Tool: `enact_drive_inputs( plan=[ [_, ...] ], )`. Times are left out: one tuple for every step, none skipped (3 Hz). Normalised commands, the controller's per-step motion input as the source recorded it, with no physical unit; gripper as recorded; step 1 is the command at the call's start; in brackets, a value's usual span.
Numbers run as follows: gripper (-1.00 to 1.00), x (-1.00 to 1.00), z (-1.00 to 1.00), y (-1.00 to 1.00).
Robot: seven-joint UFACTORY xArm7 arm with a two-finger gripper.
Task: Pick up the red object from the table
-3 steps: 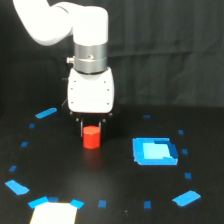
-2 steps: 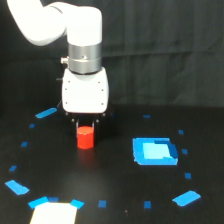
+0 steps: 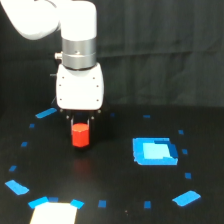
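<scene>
White arm's gripper (image 3: 80, 123) clenched around small smooth red-orange cylinder (image 3: 80, 136), upright above broad black table (image 3: 115, 200); blue square patch (image 3: 154, 151) well apart.

White arm reaching down vertically, gripper (image 3: 80, 121) pointing straight down, dark fingers clasping a cylinder

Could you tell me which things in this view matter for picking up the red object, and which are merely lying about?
Part of the job:
- red object, upright, directly under the pincer
- table, which it stood on

Lying about:
- blue square patch, off to the exterior view's right
- pale rectangle at the near edge
- small blue tape pieces scattered around
</scene>
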Motion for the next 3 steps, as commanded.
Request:
enact_drive_inputs(
  plan=[
    [-1.0,0.13,1.0,-0.44],
    [-0.59,0.44,1.0,0.09],
    [-0.95,0.52,1.0,0.54]
  ],
)
